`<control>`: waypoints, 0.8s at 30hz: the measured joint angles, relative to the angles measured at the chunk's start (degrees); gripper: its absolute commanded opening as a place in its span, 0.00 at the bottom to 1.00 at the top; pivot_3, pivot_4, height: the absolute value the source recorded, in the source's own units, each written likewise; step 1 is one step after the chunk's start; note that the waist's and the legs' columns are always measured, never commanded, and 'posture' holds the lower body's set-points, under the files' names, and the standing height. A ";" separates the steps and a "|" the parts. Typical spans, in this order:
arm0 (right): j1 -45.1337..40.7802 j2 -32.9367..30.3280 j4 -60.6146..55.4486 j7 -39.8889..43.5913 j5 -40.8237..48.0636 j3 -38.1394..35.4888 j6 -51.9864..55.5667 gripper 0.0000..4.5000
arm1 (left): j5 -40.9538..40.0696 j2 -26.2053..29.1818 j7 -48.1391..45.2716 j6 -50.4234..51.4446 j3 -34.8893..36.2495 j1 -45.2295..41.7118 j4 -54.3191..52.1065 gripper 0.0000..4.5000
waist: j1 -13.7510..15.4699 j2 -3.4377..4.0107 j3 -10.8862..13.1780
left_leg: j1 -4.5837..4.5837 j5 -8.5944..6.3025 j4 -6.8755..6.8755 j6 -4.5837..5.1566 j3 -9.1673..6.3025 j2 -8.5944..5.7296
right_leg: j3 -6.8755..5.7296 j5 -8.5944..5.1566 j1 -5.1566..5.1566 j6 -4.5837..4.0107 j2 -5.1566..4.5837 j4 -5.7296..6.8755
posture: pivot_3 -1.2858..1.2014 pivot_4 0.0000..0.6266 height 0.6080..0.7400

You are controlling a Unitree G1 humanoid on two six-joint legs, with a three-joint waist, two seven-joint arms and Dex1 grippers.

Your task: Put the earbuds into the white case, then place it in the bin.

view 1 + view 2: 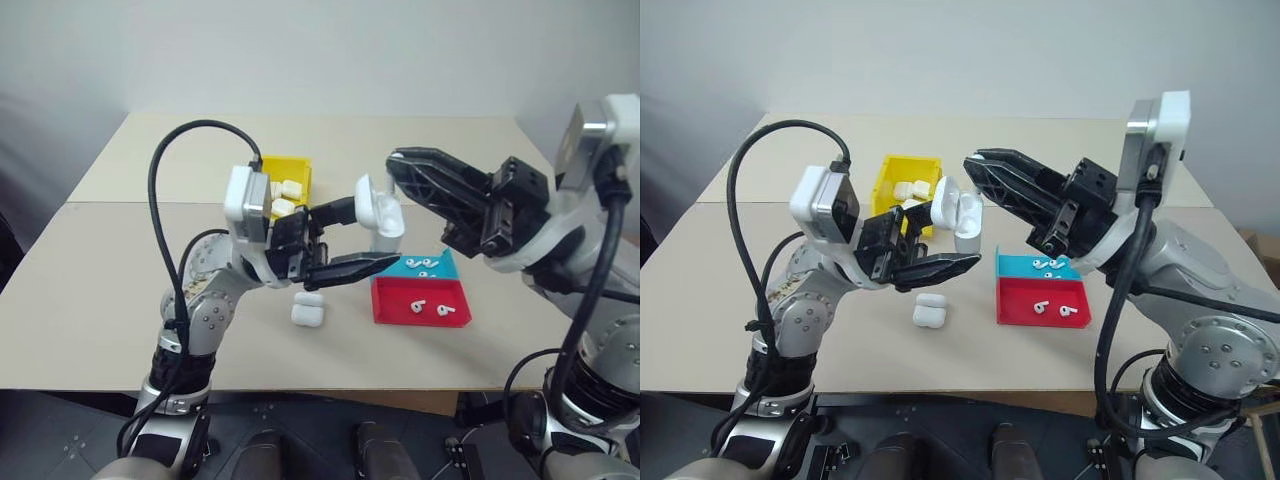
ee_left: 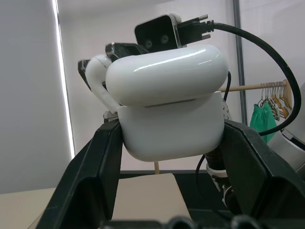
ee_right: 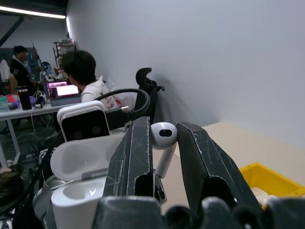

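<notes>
My left gripper (image 1: 377,236) is shut on the white case (image 1: 387,218), holding it up above the table with its lid (image 1: 368,193) flipped open. My right gripper (image 3: 164,130) is shut on one of the earbuds (image 3: 162,137), a small white one pinched by its head, stem hanging down. That gripper's tips (image 1: 394,161) are right beside and slightly above the open case (image 3: 80,193). More earbuds (image 1: 431,308) lie in the red tray. The yellow bin (image 1: 284,162) stands on the table behind my left hand, with a few white cases (image 1: 289,188) in it.
A red tray (image 1: 395,310) and a teal tray (image 1: 447,263) with small earbuds sit at the table's front right. A loose white case (image 1: 308,311) lies on the table below my left gripper. A person sits at a desk in the room behind (image 3: 88,78).
</notes>
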 measured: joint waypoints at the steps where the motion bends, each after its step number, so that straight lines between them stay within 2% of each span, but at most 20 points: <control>1: 0.00 -0.32 0.23 0.03 0.53 0.35 -1.04 0.14 | 0.27 0.03 0.00 0.00 -0.01 0.00 0.00 0.63 | 0.02 0.00 0.00 | -0.01 0.00 0.00 0.00 0.00 0.00 | 0.00 0.00 0.00 0.00 0.00 -0.02 | 0.52 0.24 1.00; 11: 1.08 -3.78 0.61 -1.22 2.55 4.65 -5.84 0.14 | 0.62 0.11 0.06 0.01 -0.05 0.09 0.00 0.63 | 0.11 0.00 0.00 | -0.05 0.00 -0.08 0.01 -0.01 0.02 | -0.03 0.00 -0.02 -0.01 0.00 -0.13 | 0.52 0.24 1.00; 19: 1.94 -5.68 1.49 -0.79 -1.13 9.13 -9.09 0.14 | 1.30 0.59 -0.50 -0.01 0.03 0.62 1.44 0.63 | 0.20 0.00 0.00 | -0.11 -0.01 -0.09 0.01 -0.01 0.02 | -0.07 0.01 -0.02 0.00 -0.01 -0.26 | 0.52 0.24 1.00; 24: 2.39 -6.92 1.49 -1.40 -1.01 9.44 -9.83 0.14 | 1.66 0.64 -0.51 -0.01 0.03 0.62 1.73 0.63 | 0.39 0.00 0.00 | -0.18 -0.03 -0.11 0.05 -0.02 0.04 | -0.12 0.02 -0.02 0.00 -0.02 -0.38 | 0.52 0.24 1.00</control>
